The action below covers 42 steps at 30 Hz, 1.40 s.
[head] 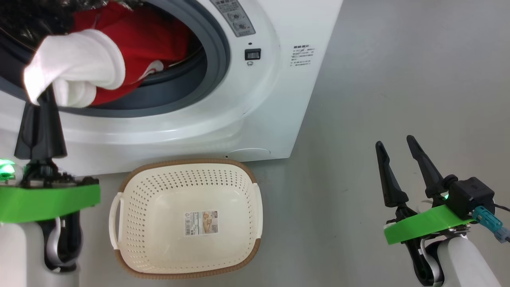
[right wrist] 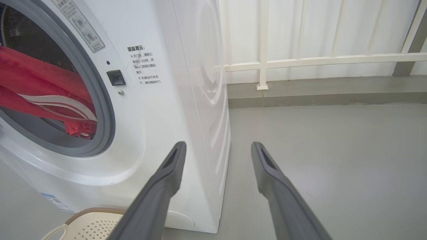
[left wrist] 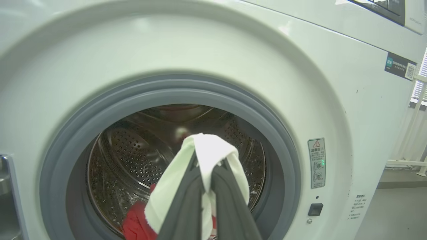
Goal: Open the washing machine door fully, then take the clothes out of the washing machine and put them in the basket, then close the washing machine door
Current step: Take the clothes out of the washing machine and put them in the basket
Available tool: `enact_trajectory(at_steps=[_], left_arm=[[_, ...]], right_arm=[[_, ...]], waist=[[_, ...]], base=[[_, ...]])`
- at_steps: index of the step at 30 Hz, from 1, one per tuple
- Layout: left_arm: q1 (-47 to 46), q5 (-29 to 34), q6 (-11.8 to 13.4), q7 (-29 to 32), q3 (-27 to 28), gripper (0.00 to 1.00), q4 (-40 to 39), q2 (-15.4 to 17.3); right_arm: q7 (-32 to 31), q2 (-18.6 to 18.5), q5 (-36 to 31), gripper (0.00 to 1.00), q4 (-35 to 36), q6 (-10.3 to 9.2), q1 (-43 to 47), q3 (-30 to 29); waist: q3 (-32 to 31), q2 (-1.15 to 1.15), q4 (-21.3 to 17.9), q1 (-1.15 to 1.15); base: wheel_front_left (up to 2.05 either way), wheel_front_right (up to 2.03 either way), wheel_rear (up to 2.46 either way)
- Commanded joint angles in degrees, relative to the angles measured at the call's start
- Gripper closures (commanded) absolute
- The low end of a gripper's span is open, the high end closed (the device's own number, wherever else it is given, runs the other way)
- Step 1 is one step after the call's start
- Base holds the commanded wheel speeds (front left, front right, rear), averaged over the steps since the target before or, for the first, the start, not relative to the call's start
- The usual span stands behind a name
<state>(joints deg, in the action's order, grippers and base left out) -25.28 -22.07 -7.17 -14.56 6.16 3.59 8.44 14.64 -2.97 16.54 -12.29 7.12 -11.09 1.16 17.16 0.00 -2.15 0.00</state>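
The left fingers (head: pixel 40 127) are pinching shut on the white part of the red garment (head: pixel 75 65) at the mouth of the washing machine (head: pixel 279 99), the basket (head: pixel 187 162) is sitting on the floor (head: pixel 398 59) just below and to their right, and the right fingers (head: pixel 388 175) are hanging wide open, empty.

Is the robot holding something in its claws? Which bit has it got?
The left claw is shut on the white part of the red garment, pinching a bunched fold at one end. The right claw is open and holds nothing.
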Motion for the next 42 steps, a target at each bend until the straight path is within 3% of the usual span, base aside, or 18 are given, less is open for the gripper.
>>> enact_trajectory(at_steps=[1,9,20,42], left_arm=[[1.2,0.7,-0.3,-0.4,2.3,1.0,-3.2,1.3],[7.0,1.2,-0.3,-0.4,0.7,1.0,-1.9,0.2],[9.7,0.9,-0.3,-0.4,-3.9,1.0,10.8,-0.2],[-6.7,-1.1,-0.3,-0.4,-12.7,1.0,40.2,4.7]], right_arm=[[0.4,0.1,-0.5,0.0,1.3,0.36,0.2,1.3],[0.4,0.1,-0.5,0.0,1.5,0.36,0.3,1.8],[0.4,0.1,-0.4,0.0,2.4,0.36,-0.9,2.3],[0.4,0.1,2.2,0.0,4.1,0.36,-6.6,4.1]], waist=[[-0.1,0.0,0.0,0.0],[0.2,0.0,-0.3,0.0],[3.6,0.0,-1.4,0.0],[15.9,0.0,-4.8,0.0]], base=[[0.0,0.0,0.0],[0.0,0.0,0.0],[0.0,0.0,0.0],[0.0,0.0,0.0]])
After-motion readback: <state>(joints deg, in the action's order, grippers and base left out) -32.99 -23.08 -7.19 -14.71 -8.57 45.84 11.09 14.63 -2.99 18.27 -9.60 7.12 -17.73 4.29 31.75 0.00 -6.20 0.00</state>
